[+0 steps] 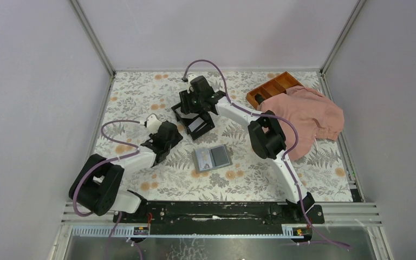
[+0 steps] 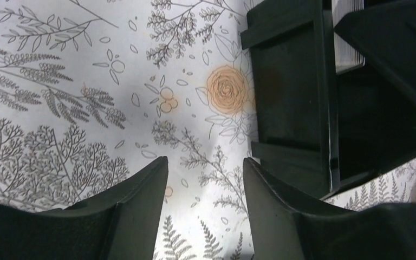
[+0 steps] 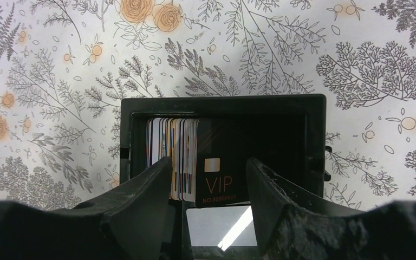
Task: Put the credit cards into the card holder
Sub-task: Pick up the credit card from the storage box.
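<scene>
The credit cards (image 3: 174, 157) stand on edge as a multicoloured stack in the far compartment of a black box (image 3: 222, 104). A black card marked VIP (image 3: 219, 162) leans against that stack. A pale grey card (image 3: 219, 226) lies flat in the near compartment. My right gripper (image 3: 208, 169) hangs open over the box, one finger on each side of the VIP card, gripping nothing. The card holder (image 1: 213, 157) lies spread open, grey, on the cloth in front of the box (image 1: 210, 123). My left gripper (image 2: 206, 165) is open and empty over the tablecloth, just left of the box (image 2: 290, 97).
An orange-brown divided tray (image 1: 273, 86) sits at the back right, partly under a crumpled pink cloth (image 1: 306, 116). The right arm (image 1: 265, 138) stretches from the near edge to the box. Grey walls close in the floral-clothed table on three sides.
</scene>
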